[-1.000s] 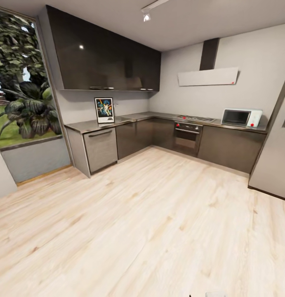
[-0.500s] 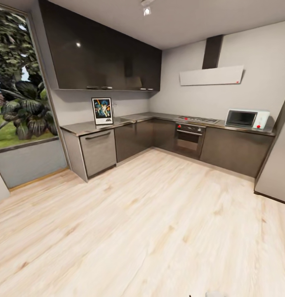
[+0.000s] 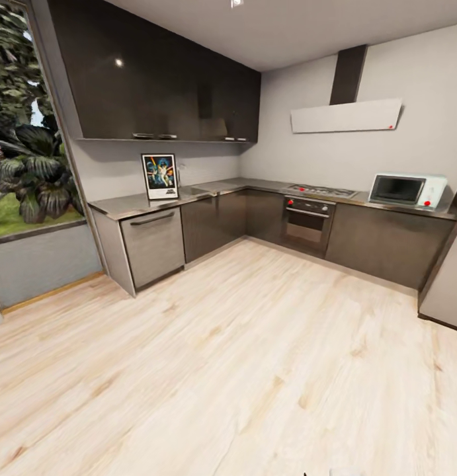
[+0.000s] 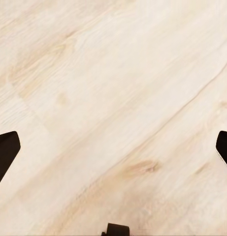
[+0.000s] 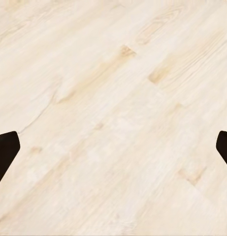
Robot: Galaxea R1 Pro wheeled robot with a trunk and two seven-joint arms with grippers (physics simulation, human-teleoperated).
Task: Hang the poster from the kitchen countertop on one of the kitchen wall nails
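Early in the task: poster (image 3: 160, 176) untouched, standing upright on the counter (image 3: 132, 205) away from the wall, left of centre in the head view. Pickup and hanging both left to do. Both sets of fingers spread wide, left (image 4: 6, 153) and right (image 5: 6, 151), holding nothing, over bare wooden floor (image 3: 254, 357).

One poster (image 3: 160, 176) stands on one L-shaped kitchen countertop (image 3: 122, 205), along with one microwave (image 3: 407, 190). There is one oven (image 3: 308, 223), one hob (image 3: 320, 191), one extractor hood (image 3: 346, 116) and one window (image 3: 23, 132). Each wrist view shows two dark fingertips (image 4: 5, 153) (image 5: 5, 152) over one pale wood floor (image 3: 241, 357).
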